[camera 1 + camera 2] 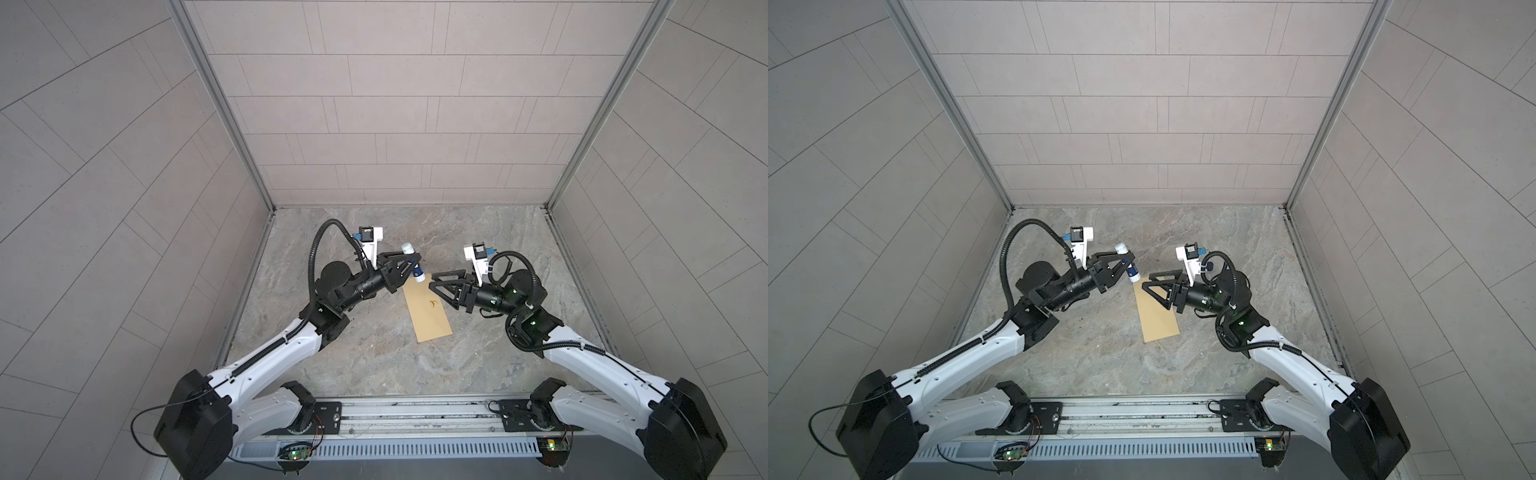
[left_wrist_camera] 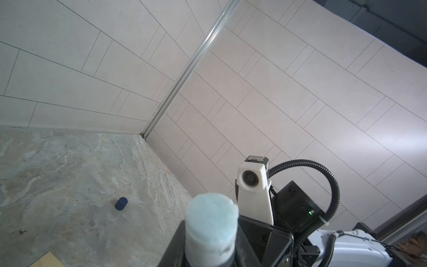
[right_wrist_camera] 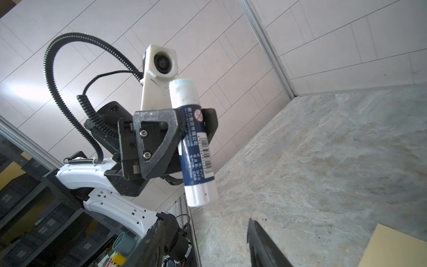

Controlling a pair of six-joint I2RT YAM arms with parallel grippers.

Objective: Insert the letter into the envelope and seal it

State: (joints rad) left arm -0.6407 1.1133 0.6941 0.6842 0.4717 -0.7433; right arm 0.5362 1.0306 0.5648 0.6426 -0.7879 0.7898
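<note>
Sealing appeared in hand: the left gripper clamped an uncapped glue stick just past the envelope, which lay flat on the counter under the open, empty right gripper, the letter not visible; next, the stick's glue end likely needed turning down onto the flap.

The left claw is matt black plastic, scuffed grey at its edges. The glue stick in it is smooth white plastic with a blue printed label. Near the claw, the envelope is matt tan paper; the table is matt and stone-veined.
</note>
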